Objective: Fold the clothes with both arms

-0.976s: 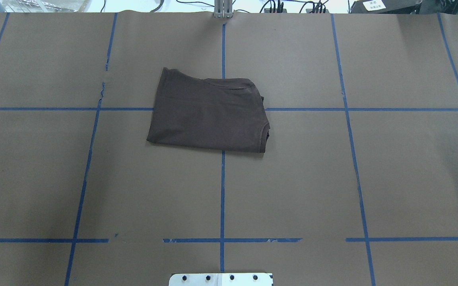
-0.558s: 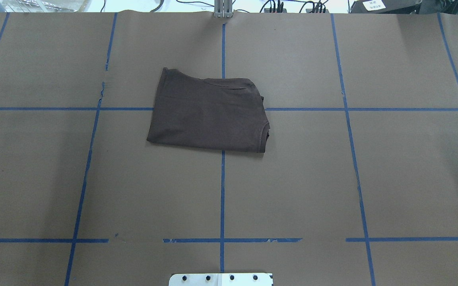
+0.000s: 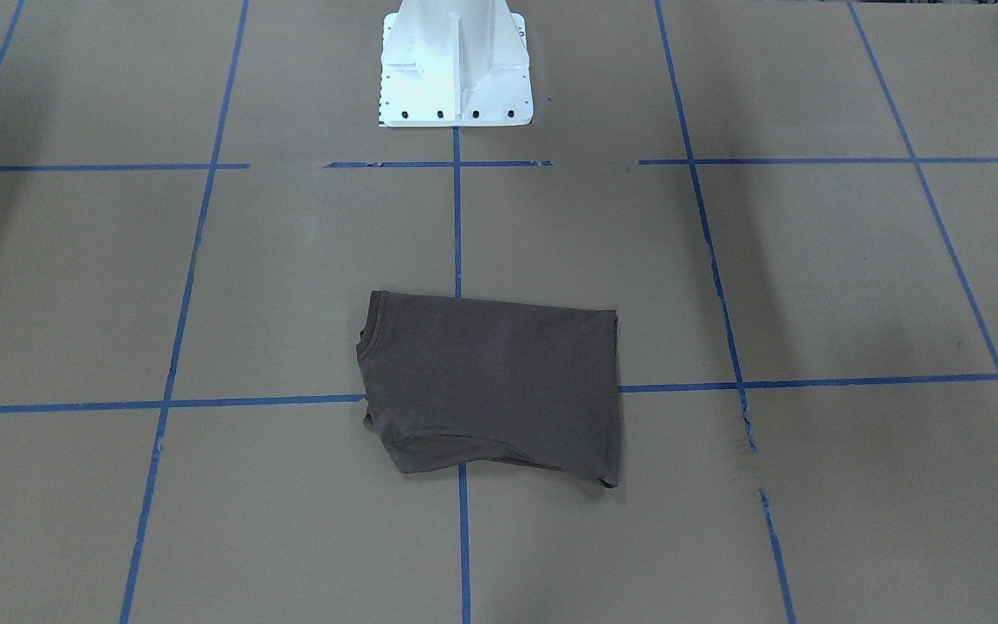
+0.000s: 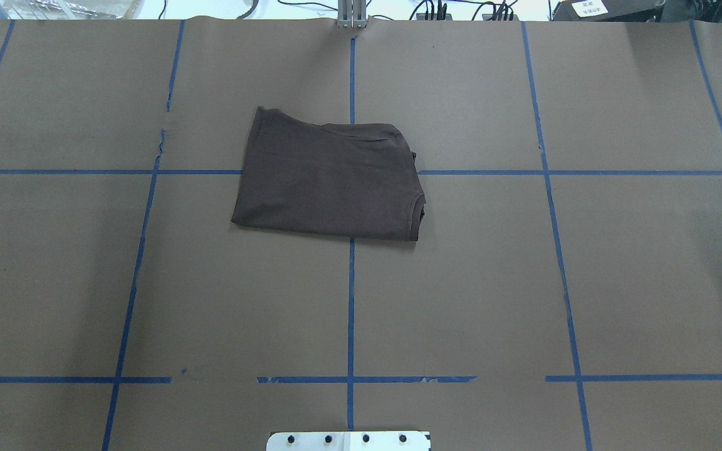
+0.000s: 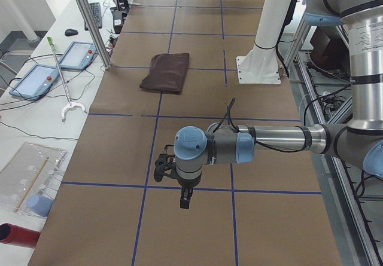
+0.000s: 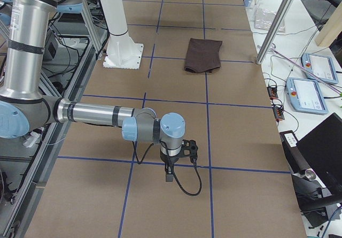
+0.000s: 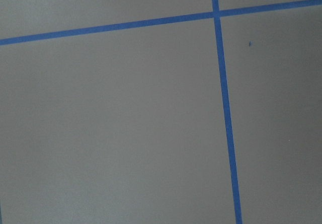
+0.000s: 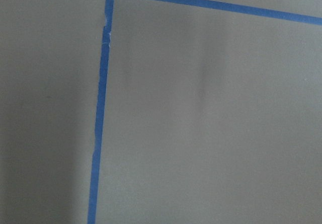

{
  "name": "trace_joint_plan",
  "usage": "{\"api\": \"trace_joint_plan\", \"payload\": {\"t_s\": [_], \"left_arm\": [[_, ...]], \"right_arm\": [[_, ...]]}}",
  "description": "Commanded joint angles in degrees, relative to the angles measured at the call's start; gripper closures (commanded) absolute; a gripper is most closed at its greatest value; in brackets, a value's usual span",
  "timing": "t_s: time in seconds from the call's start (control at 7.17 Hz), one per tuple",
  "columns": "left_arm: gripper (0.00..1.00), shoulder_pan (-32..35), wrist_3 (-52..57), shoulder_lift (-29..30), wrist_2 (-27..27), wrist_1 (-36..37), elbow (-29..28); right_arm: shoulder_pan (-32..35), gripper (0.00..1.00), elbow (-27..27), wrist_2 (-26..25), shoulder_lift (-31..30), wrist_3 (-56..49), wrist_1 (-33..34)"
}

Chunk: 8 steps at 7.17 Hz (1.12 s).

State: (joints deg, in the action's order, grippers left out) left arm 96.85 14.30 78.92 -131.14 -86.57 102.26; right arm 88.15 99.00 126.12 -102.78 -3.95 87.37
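T-shirt (image 4: 326, 178) unmoved, dark brown cloth, folded rough rectangle

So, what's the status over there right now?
Left hand, right hand: both far from the T-shirt, open or shut unclear. T-shirt lies folded, untouched. Nothing in the way.

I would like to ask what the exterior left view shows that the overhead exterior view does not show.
Only the exterior left view shows the left arm stretched over the table, the tall white pedestal column, and two tablets on the side desk. Only the overhead exterior view shows the collar edge of the folded T-shirt and a torn strip of tape. Both views show the T-shirt lying flat and apart from any arm, the blue tape grid and the brown table cover.
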Motion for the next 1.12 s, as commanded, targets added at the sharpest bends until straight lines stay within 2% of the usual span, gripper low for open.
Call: {"api": "trace_joint_plan", "payload": {"t_s": [0.0, 0.14, 0.98], "left_arm": [[0.00, -0.08, 0.11, 0.53, 0.89, -2.97, 0.13], [0.00, -0.08, 0.11, 0.36, 0.89, -5.43, -0.21], [0.00, -0.08, -0.15, -0.34, 0.89, -4.93, -0.74]], "right_arm": [[0.09, 0.00, 0.05, 2.36, -0.06, 0.00, -0.01], [0.09, 0.00, -0.04, 2.38, -0.06, 0.00, -0.01], [0.09, 0.00, 1.01, 2.55, 0.47, 0.43, -0.10]]}}
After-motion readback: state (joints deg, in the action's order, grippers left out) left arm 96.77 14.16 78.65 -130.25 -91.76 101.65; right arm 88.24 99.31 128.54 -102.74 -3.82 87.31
